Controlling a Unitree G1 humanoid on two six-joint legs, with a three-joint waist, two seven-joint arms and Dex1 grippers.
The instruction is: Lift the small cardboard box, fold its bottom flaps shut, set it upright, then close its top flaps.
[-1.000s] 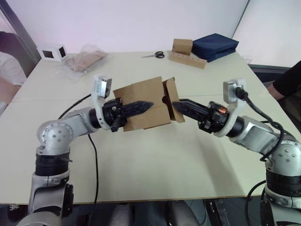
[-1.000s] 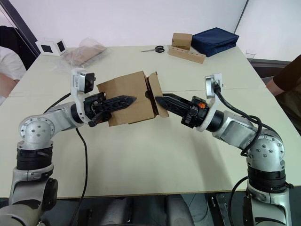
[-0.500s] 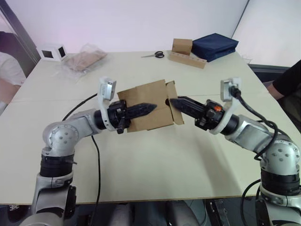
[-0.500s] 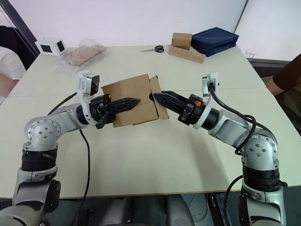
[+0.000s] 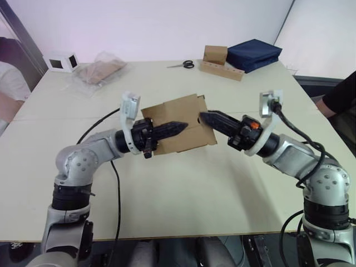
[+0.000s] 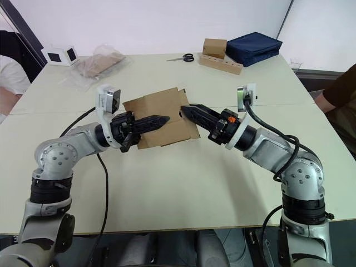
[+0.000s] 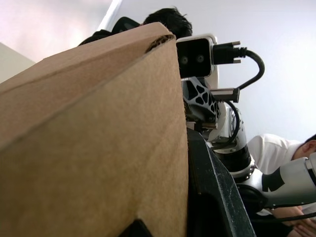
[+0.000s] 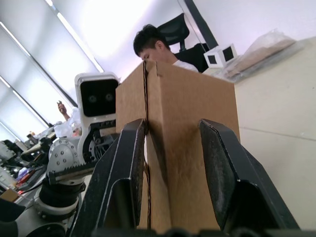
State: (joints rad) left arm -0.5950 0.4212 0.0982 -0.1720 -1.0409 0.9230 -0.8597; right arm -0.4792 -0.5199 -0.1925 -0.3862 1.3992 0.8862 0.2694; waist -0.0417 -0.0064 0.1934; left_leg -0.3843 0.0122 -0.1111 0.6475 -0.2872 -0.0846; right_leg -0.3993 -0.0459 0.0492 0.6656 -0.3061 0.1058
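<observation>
The small cardboard box (image 5: 179, 118) is plain brown and hangs on its side just above the table's middle. My left gripper (image 5: 183, 127) is shut on its wall, one black finger (image 7: 213, 190) lying across the front face. At the box's right end the bottom flaps (image 5: 208, 132) are folded in almost flat. My right gripper (image 5: 203, 117) is open against that end, its fingers straddling the folded cardboard edge (image 8: 146, 123). The top flaps, at the left end, are hidden behind my left gripper.
At the table's back stand a white cube box (image 5: 61, 61), a plastic bag of brown pieces (image 5: 101, 69), scissors (image 5: 182, 65), a brown box on a cardboard strip (image 5: 220, 62) and a dark blue bag (image 5: 253, 54). People sit at the left (image 5: 8, 83) and right (image 5: 344, 93) edges.
The flap that stuck out at the box's right end has been pushed in flat by my right gripper. The box and my left gripper shifted slightly right.
</observation>
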